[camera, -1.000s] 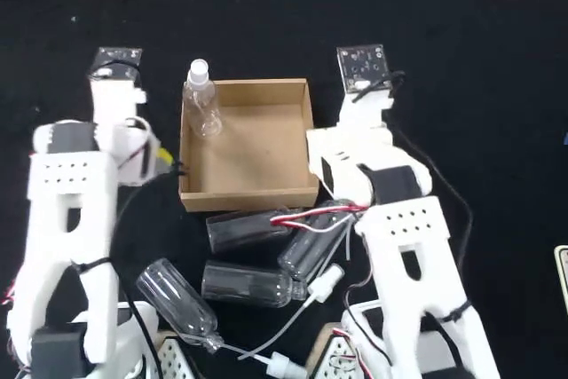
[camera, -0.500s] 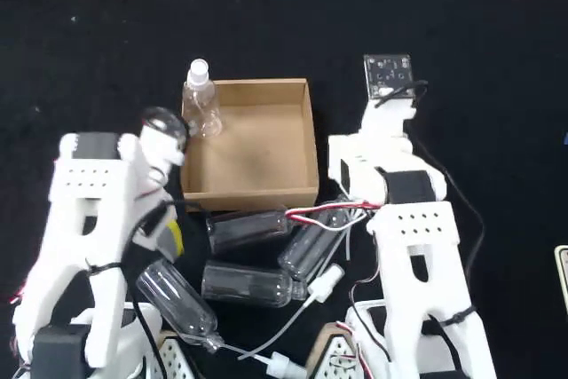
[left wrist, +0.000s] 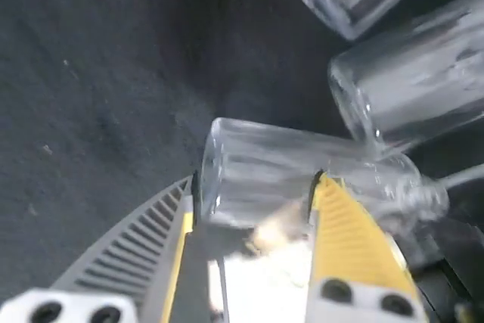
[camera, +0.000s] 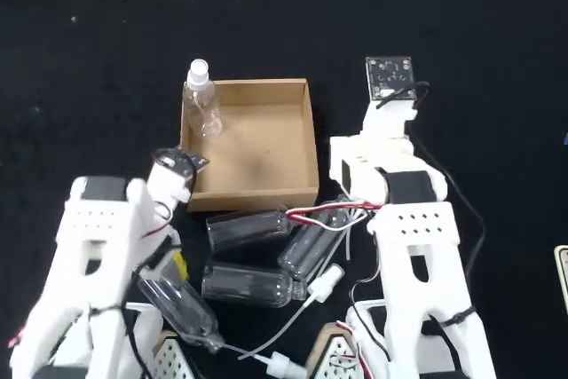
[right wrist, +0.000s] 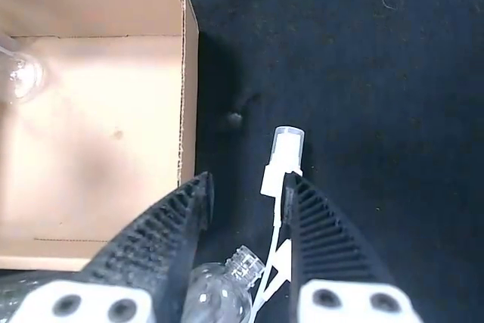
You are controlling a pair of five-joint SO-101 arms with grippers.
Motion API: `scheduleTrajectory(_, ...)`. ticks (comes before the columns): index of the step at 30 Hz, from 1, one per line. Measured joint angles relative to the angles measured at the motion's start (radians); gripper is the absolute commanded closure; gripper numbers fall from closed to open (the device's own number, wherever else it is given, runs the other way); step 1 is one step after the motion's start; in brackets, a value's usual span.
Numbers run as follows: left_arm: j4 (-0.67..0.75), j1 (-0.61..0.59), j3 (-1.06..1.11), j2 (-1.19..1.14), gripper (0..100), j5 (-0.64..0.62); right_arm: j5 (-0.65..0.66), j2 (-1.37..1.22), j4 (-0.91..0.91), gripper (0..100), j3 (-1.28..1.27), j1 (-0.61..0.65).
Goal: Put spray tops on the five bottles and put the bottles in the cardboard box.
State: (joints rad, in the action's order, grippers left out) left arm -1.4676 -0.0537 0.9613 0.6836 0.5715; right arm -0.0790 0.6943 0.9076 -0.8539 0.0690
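Withdrawing from beside the open brown cardboard box (camera: pixel 250 194), the left arm has swung back toward its base over the last second. The left hand (left wrist: pixel 255 187) is now spread over a clear plastic bottle without a top (left wrist: pixel 302 156), one jaw just off its base end and the other over the middle of its body; firm contact cannot be confirmed. This bottle lies on the black bench (camera: pixel 461 24) exactly where it lay before, so no lift has begun. The right arm shifted slightly outward, then held. The right hand (right wrist: pixel 246 183) is spread, with a white spray top (right wrist: pixel 283 158) just beyond its fingertips and the box close beside it. A capped clear bottle (camera: pixel 201 99) stands in the box, well beyond the left hand. Three more topless bottles (camera: pixel 244 283) lie just beside the left hand. Judgement: the cycle for the second bottle is starting, and four bottles remain to be fitted.
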Motion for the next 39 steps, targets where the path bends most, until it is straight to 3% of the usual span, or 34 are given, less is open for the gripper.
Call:
scheduleTrajectory(6, 0.074, -0.058, 0.092, 0.135, 77, 0.015, 0.0, 0.0, 0.0, 85.4, -0.014, -0.003)
scheduleTrajectory(15, 0.21, -0.423, 0.083, 0.031, 77, 0.16, 0.0, 0.0, 0.0, 85.4, -0.014, -0.002)
scheduleTrajectory(20, 0.198, -0.568, -0.009, -0.058, 77, 0.242, 0.0, 0.0, 0.0, 85.4, -0.014, -0.002)
scheduleTrajectory(24, 0.106, -0.606, -0.146, -0.083, 76, 0.296, 0.0, 0.0, 0.0, 85.4, -0.014, -0.002)
scheduleTrajectory(29, -0.049, -0.568, -0.298, -0.086, 76, 0.325, 0.0, 0.0, 0.0, 85.4, -0.014, -0.002)
scheduleTrajectory(35, -0.229, -0.301, -0.29, -0.095, 76, 0.606, 0.0, 0.0, 0.0, 85.4, -0.014, -0.002)
scheduleTrajectory(39, -0.216, -0.117, -0.206, -0.095, 76, 0.595, 0.0, 0.0, 0.0, 85.4, -0.014, -0.002)
